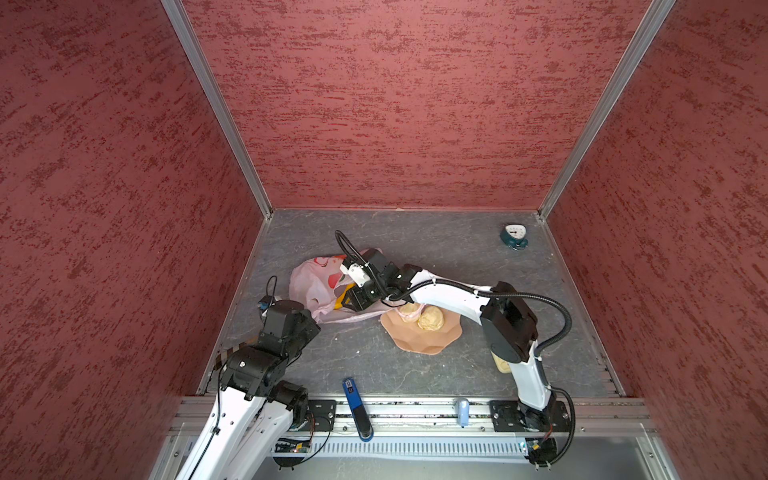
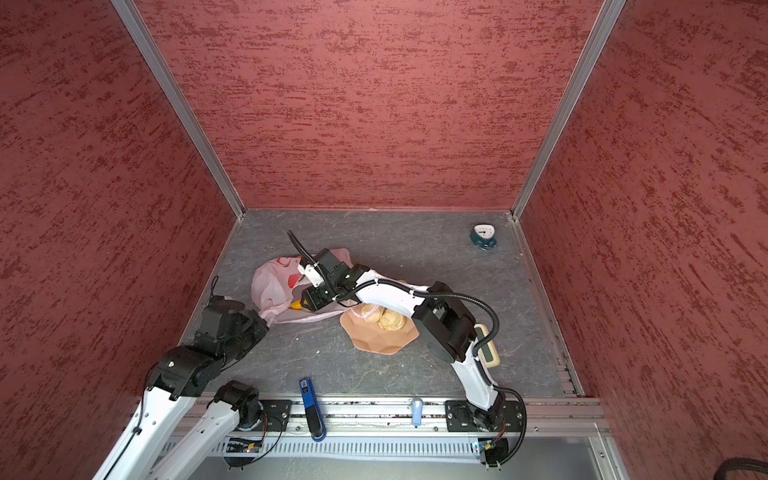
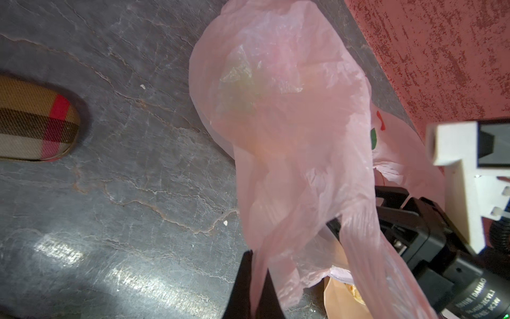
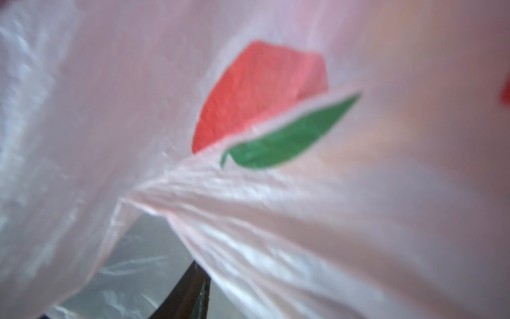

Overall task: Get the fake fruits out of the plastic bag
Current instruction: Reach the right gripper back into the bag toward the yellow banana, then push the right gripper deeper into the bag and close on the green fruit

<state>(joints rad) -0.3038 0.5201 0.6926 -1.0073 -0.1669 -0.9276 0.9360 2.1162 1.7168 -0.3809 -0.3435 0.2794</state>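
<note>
Counted: one bag (image 1: 313, 286), one banana (image 1: 338, 301), two beige balls (image 1: 431, 320), one greenish lump (image 3: 240, 91) dim through the film, one bowl (image 1: 419, 345), one clock (image 1: 514, 237), one plaid case (image 3: 36, 118).

Bag crumpled on the floor (image 1: 415, 257). Long axis from its bulging body, ahead of the right gripper (image 1: 347, 303), to a handle running back past those jaws onto the bowl. Mouth turned toward the right jaws. Only a short yellow stretch of banana in both top views, right at the right jaws, at the bag's mouth; its long axis not to be told. Both balls out of the bag, in the bowl, side by side behind the right jaws under that forearm, the handle draped over the nearer one. Clock well apart from both grippers.

Right arm up from the near rail, elbow high, forearm across the middle, wrist bent down into the bag's mouth. Right jaws partly covered by film in the wrist view and hidden under the wrist from above, but parted about halfway.

Left arm folded low, wrist aimed at the bag's near corner. Left gripper (image 3: 255, 288) closed, a fold of film pinched between its fingers (image 3: 242, 279). Lump ahead of those jaws; case off to one side, well apart.
</note>
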